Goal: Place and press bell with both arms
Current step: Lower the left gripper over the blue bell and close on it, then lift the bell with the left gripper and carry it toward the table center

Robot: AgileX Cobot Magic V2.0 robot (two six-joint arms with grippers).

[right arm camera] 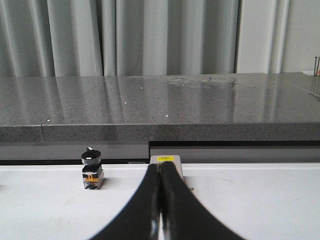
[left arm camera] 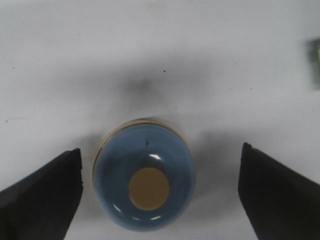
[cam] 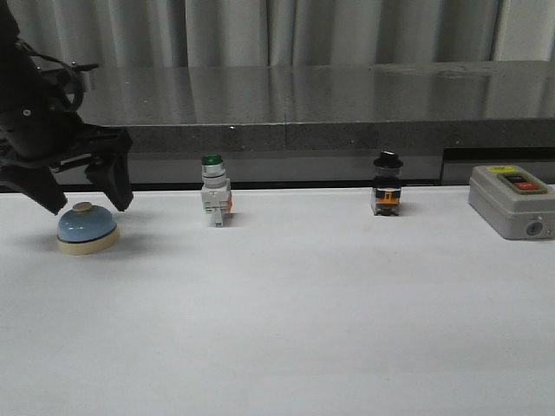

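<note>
The light-blue bell (cam: 87,228) with its cream base and button stands on the white table at the far left. My left gripper (cam: 85,201) hangs open just above it, one finger on each side, touching nothing. In the left wrist view the bell (left arm camera: 144,175) lies between the two black fingers (left arm camera: 42,192), nearer the left one. My right gripper (right arm camera: 160,172) is shut and empty, held well above the table. It does not show in the front view.
A green-capped white switch (cam: 214,191) stands right of the bell. A black-capped switch (cam: 387,185) stands farther right and also shows in the right wrist view (right arm camera: 92,171). A grey button box (cam: 511,200) sits at the far right. A dark stone ledge (cam: 303,104) runs behind the table.
</note>
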